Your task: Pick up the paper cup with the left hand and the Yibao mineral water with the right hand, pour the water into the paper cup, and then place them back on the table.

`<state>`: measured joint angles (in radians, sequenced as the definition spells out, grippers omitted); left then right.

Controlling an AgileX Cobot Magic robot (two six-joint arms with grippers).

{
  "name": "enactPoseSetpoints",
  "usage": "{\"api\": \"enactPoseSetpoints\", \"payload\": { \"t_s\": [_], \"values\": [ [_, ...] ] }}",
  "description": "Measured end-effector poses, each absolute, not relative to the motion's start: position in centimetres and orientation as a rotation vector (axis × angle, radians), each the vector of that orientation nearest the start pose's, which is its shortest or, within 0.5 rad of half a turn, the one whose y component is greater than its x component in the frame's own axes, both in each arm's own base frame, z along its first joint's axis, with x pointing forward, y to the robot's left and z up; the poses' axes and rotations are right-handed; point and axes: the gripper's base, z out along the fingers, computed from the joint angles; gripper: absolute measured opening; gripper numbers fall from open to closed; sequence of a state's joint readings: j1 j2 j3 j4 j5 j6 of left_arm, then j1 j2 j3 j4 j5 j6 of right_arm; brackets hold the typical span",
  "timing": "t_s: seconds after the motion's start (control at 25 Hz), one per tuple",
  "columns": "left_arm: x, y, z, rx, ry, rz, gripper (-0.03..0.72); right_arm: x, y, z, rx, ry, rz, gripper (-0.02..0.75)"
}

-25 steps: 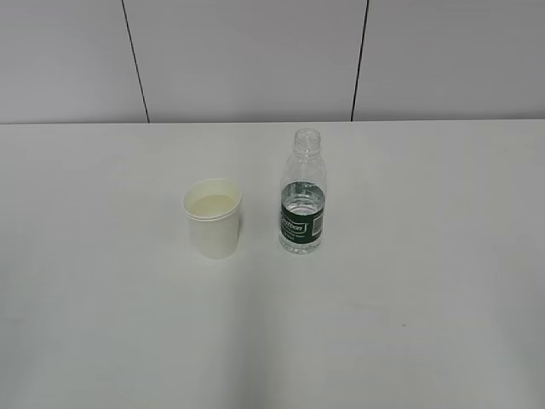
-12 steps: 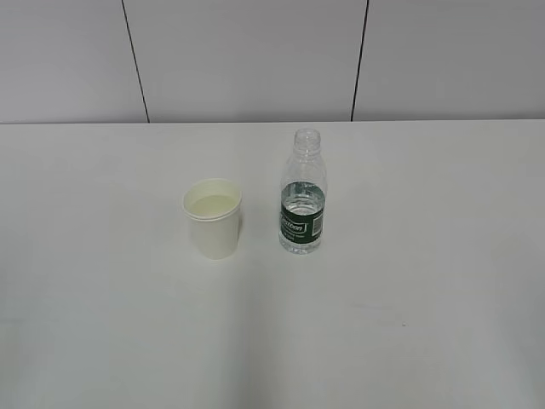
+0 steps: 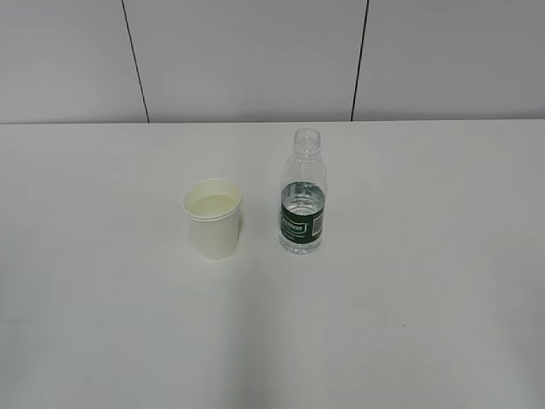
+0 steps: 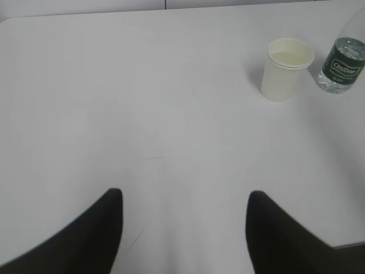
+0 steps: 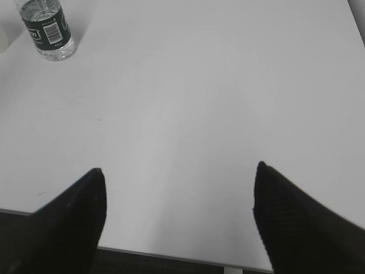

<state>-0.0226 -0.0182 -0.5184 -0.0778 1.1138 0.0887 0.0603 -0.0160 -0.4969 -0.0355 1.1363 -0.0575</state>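
Note:
A white paper cup stands upright on the white table, with pale liquid inside. Just to its right stands the uncapped clear Yibao bottle with a dark green label and some water in it. Neither arm shows in the exterior view. In the left wrist view my left gripper is open and empty, far back from the cup and the bottle at the upper right. In the right wrist view my right gripper is open and empty over the table's near edge, with the bottle at the upper left.
A grey panelled wall rises behind the table. The table's near edge shows below the right gripper, with dark floor under it. The table's rounded far-left corner shows in the left wrist view.

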Motion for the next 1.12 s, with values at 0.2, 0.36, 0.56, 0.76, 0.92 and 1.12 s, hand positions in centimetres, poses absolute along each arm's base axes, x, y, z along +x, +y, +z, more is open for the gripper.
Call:
{"api": "enactPoseSetpoints", "payload": {
  "t_s": [0.2, 0.36, 0.56, 0.76, 0.92, 1.12],
  "values": [
    [-1.24, -0.61, 27.81, 0.122, 2.055, -0.052, 0.465, -1.01, -0.35, 27.03, -0.121, 2.103, -0.041, 0.592],
    [-1.24, -0.61, 27.81, 0.122, 2.055, -0.052, 0.465, -1.01, -0.35, 27.03, -0.121, 2.103, -0.041, 0.592],
    [-1.24, -0.61, 27.81, 0.122, 2.055, -0.052, 0.465, -1.01, -0.35, 27.03, -0.121, 2.103, -0.041, 0.592],
    [-1.24, -0.61, 27.81, 0.122, 2.055, -0.052, 0.465, -1.01, -0.35, 27.03, -0.121, 2.103, -0.041, 0.592],
    [-1.24, -0.61, 27.81, 0.122, 2.055, -0.052, 0.465, -1.01, -0.35, 27.03, -0.121, 2.103, -0.041, 0.592],
    [-1.24, -0.61, 27.81, 0.122, 2.055, -0.052, 0.465, -1.01, -0.35, 27.03, -0.121, 2.103, -0.041, 0.592]
  ]
}}
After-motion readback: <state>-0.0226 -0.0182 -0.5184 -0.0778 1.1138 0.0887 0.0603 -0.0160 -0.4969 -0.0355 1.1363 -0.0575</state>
